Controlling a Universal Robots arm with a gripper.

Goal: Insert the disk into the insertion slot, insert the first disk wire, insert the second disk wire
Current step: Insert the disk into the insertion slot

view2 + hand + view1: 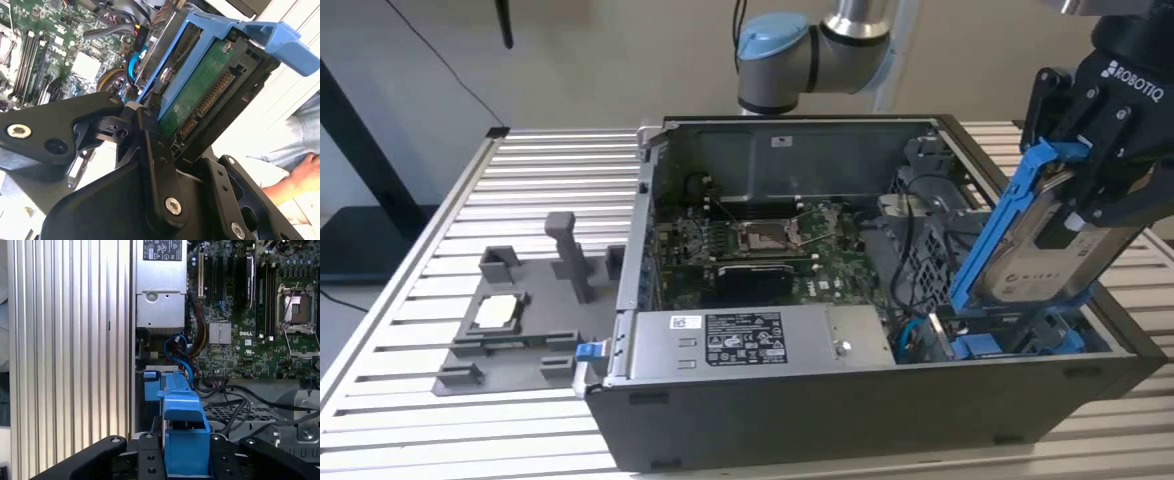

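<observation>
My gripper (1083, 185) is shut on the disk (1047, 250), a silver-grey drive with a white label in a bright blue carrier. The disk hangs steeply tilted, almost on edge, at the exterior view's right of the open computer case. Its lower end reaches down to the insertion slot (1014, 338), a grey bay with blue fittings in the case's front right corner. In the second wrist view the disk (200, 95) shows its green circuit board and connector between the black fingers (155, 160). In the first wrist view the blue carrier (182, 422) points toward the slot (151, 386). Blue cables (177, 352) curl beside the bay.
The case holds a grey labelled power-supply box (734, 340) at the front and a motherboard (761, 240) behind it. A grey fixture plate (520, 320) with posts lies on the slatted table (400, 420) at the exterior view's left. A person's hand (300, 175) shows beyond the case.
</observation>
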